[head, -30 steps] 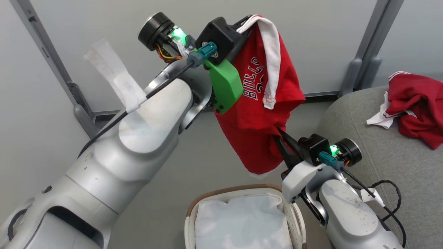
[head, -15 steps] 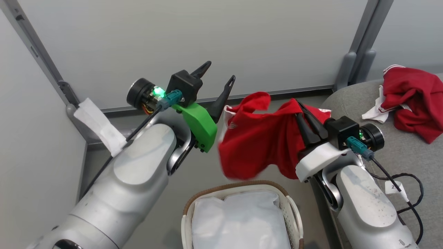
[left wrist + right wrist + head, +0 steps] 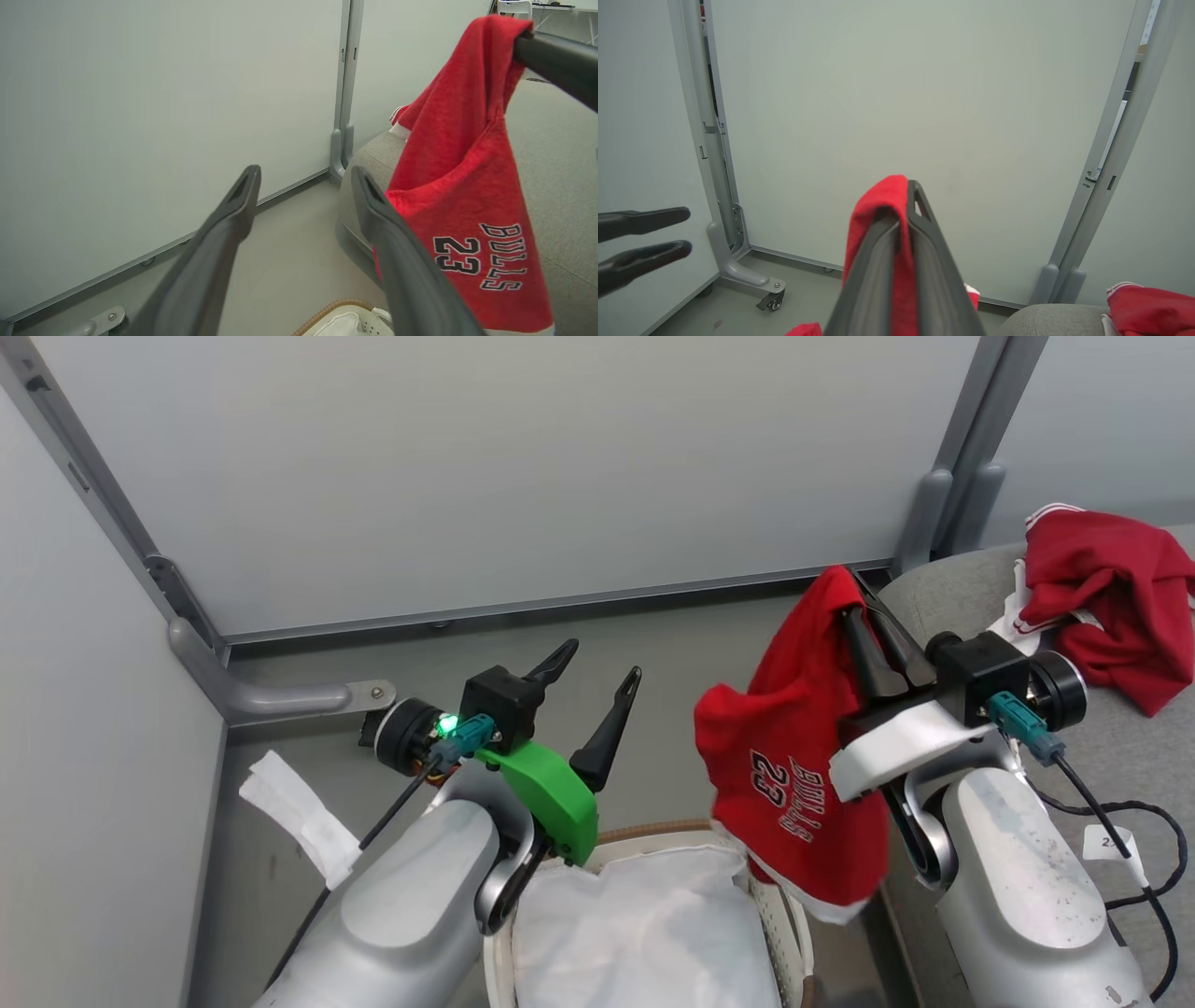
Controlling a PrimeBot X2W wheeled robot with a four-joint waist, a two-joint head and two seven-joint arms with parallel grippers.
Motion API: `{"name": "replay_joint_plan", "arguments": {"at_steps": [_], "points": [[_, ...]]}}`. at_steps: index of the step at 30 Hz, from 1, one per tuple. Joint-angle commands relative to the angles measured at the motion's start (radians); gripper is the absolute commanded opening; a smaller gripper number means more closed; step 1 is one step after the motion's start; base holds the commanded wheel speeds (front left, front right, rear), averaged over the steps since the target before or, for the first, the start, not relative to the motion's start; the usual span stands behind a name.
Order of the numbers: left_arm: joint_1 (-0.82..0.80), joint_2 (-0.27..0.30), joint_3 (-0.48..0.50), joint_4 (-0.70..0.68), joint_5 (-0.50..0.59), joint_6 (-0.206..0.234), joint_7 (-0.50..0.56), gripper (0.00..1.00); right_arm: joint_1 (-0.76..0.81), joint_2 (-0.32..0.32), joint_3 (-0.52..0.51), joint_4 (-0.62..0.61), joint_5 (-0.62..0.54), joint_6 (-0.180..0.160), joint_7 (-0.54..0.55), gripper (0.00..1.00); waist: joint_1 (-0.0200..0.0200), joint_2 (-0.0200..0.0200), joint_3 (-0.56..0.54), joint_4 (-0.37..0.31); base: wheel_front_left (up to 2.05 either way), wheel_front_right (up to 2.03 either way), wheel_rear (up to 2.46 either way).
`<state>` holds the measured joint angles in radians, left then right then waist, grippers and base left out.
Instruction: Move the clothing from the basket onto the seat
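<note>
We find the left tool (image 3: 598,664) newly spread, the jersey (image 3: 794,775) now pinched by the right tool (image 3: 854,595) alone, ready for the seat (image 3: 1102,728).

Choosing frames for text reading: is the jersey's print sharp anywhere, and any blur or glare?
Left wrist view: print on the jersey is crisp, the left gripper slightly soft. Head view: print legible, sideways; light even, no glare. Right wrist view: right gripper soft, close to the lens.

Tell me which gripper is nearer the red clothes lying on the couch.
Right. The right gripper, holding the Bulls jersey, is beside that pile; the left gripper hangs open farther off, by the basket.
</note>
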<state>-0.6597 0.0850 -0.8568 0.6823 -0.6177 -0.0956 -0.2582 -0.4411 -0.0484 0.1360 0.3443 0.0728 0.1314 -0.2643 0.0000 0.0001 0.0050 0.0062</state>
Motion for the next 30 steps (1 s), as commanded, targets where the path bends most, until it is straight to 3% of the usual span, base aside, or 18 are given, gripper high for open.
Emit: {"name": "replay_joint_plan", "arguments": {"at_steps": [1,14,30], "points": [[0.023,-0.003,0.010,-0.010,-0.004,0.006,-0.007,1.00,0.012,-0.004,-0.008,-0.010,-0.006,-0.001,0.000,0.00,0.0000,-0.0001,0.000,0.000,0.00,0.00,0.00],[0.130,-0.018,0.091,-0.104,0.068,0.012,-0.006,1.00,0.000,-0.004,-0.052,-0.014,-0.030,-0.001,0.000,0.00,0.0000,-0.0001,0.017,-0.058,0.00,0.00,0.00],[0.166,-0.031,0.119,-0.154,0.127,-0.018,-0.006,1.00,-0.010,-0.004,-0.152,-0.039,-0.099,-0.001,0.000,0.00,0.0000,-0.0001,0.119,-0.293,0.00,0.00,0.00]]}}
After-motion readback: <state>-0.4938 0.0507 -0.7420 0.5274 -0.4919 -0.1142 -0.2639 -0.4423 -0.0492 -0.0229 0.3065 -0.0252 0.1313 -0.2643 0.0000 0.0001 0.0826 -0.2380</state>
